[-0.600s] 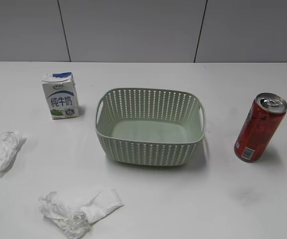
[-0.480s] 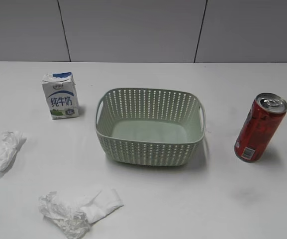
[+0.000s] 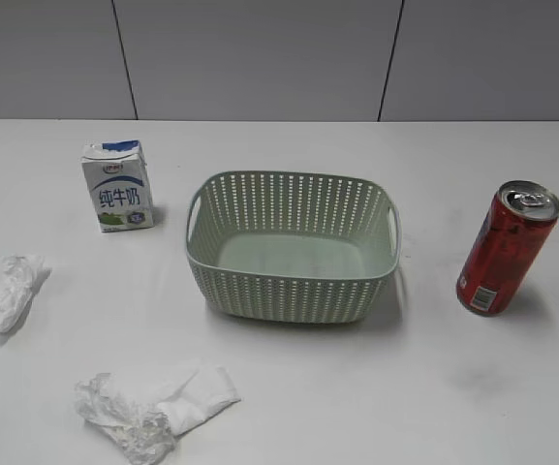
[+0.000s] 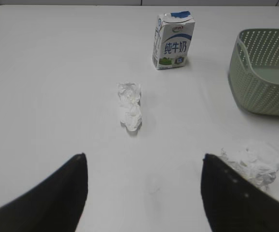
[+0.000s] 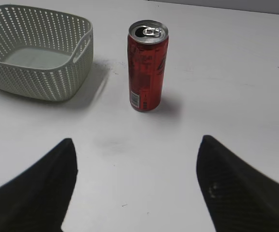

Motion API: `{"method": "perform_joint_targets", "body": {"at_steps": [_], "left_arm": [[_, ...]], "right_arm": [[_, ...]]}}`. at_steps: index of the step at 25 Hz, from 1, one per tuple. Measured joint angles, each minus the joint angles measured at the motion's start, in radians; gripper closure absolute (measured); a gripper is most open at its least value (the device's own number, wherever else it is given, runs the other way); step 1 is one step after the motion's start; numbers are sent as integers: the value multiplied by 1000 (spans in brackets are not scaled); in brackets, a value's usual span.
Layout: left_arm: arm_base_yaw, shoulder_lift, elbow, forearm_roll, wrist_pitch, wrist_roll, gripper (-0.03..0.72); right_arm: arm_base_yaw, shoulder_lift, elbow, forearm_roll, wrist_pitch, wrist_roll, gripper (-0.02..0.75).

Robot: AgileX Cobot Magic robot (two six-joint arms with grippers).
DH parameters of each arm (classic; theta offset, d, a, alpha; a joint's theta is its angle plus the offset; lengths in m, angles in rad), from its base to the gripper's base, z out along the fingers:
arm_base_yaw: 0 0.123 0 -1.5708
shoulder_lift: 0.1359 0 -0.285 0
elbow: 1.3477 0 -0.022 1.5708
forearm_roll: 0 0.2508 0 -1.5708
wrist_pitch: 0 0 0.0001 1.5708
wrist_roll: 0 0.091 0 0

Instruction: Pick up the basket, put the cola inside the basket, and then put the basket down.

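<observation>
The pale sage-green basket (image 3: 293,244) stands empty at the table's middle; it also shows in the left wrist view (image 4: 265,77) and the right wrist view (image 5: 37,50). The red cola can (image 3: 505,248) stands upright to its right, apart from it, and shows in the right wrist view (image 5: 147,65). My left gripper (image 4: 144,159) is open and empty above bare table, well short of the basket. My right gripper (image 5: 137,142) is open and empty, short of the can. Neither gripper shows in the exterior view.
A white-and-blue milk carton (image 3: 117,186) stands left of the basket. One crumpled white tissue (image 3: 12,293) lies at the far left and another (image 3: 153,407) at the front left, near the left gripper's right finger (image 4: 253,162).
</observation>
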Motion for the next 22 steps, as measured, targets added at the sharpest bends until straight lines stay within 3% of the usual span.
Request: {"method": "perform_joint_targets", "body": {"at_steps": [9,17,22], "left_arm": [[0,54,-15,-5,-44,0,135],[0,384,-88,-137,-285,5,135],[0,611,-202,-222,-328,101,135]], "right_arm": [[0,0,0,0,0,0,153],[0,0,0,0,0,0,153],[0,0,0,0,0,0,153]]}}
